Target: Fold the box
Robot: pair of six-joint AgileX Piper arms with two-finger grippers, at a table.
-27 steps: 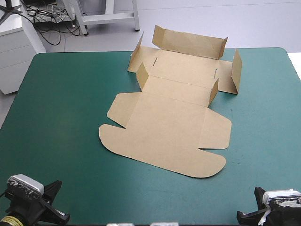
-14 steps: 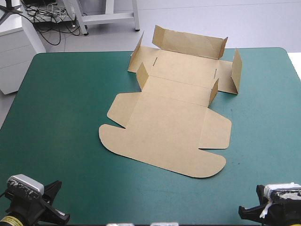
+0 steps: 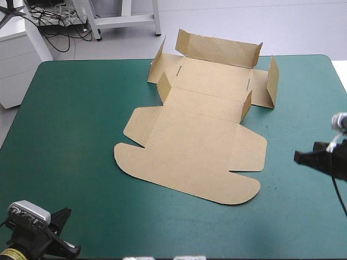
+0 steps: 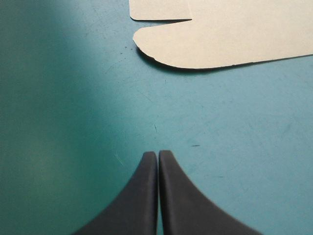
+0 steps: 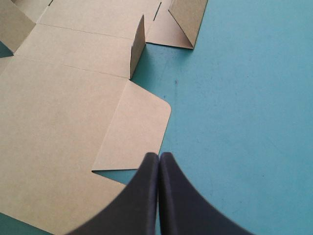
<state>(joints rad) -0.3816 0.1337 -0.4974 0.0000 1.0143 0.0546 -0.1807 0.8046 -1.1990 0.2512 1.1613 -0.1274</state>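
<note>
The brown box (image 3: 195,141) lies as a cut sheet in the middle of the teal-green table, its lid panel flat toward me. At its far end several flaps and a wall stand raised. My left gripper (image 3: 66,214) rests at the near left corner. It is shut (image 4: 158,154) and empty, with the rounded lid corner of the box (image 4: 234,34) well ahead of it. My right gripper (image 3: 299,157) hangs near the table's right edge, shut (image 5: 159,155). Its tip is above the edge of the box's (image 5: 63,112) right side flap and holds nothing.
The box's far wall (image 3: 217,49) reaches past the table's far edge (image 3: 97,61). Wide teal-green cover (image 3: 70,124) shows left of the box, and a narrower strip (image 3: 303,108) to its right.
My right arm has left the near right corner and moved up along the right edge, level with the box's right side flap. The left arm and the box have not moved.
</note>
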